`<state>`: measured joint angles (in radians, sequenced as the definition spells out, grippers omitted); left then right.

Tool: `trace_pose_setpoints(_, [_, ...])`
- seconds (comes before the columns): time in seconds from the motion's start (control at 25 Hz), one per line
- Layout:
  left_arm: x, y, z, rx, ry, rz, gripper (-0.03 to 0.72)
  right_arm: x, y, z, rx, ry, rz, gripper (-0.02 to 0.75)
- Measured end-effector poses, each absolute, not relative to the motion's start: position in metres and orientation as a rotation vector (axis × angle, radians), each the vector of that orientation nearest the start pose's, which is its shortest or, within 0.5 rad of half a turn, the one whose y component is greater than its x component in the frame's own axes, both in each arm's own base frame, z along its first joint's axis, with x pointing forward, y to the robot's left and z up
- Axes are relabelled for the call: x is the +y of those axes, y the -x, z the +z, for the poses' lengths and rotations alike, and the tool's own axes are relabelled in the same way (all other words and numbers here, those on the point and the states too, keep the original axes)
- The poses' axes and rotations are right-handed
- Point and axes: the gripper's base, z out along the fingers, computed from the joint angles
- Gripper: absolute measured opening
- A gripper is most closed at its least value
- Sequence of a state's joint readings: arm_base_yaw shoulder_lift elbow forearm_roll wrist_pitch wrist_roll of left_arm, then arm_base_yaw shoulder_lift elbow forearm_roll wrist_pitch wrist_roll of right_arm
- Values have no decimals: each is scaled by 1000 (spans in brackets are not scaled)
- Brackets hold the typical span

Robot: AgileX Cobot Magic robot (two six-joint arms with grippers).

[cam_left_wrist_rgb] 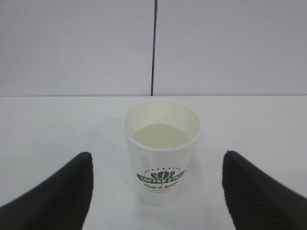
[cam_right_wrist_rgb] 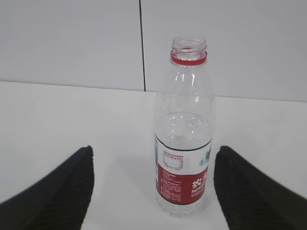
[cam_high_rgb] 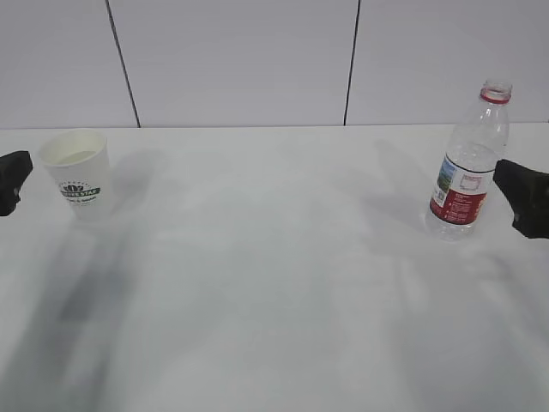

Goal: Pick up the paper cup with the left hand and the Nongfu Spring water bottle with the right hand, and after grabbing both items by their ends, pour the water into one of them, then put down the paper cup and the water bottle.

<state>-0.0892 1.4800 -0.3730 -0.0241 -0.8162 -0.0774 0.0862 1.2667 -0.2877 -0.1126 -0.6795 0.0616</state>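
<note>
You had a white table (cam_high_rgb: 274,283) running back to a pale panelled wall (cam_high_rgb: 240,60), with the bottle (cam_high_rgb: 467,163) upright at its right side and the cup (cam_high_rgb: 79,176) upright at its left, well apart. The cup held liquid, so the pour looked finished. Your right hand (cam_right_wrist_rgb: 153,191) and left hand (cam_left_wrist_rgb: 156,191) had fingers spread wide, released, each item standing free between them.

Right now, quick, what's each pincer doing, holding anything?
Left pincer: open, empty, fingers either side of the paper cup, not touching.
Right pincer: open, empty, the water bottle stands between its fingers, untouched.
</note>
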Motion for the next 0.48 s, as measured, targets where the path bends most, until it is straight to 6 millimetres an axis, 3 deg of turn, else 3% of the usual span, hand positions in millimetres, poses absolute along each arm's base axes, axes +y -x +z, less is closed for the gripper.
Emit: trace_pose_setpoints(0.48, [-21,-231,216,1804,-12,-118,606,21,-194,219,1825,154,78,587])
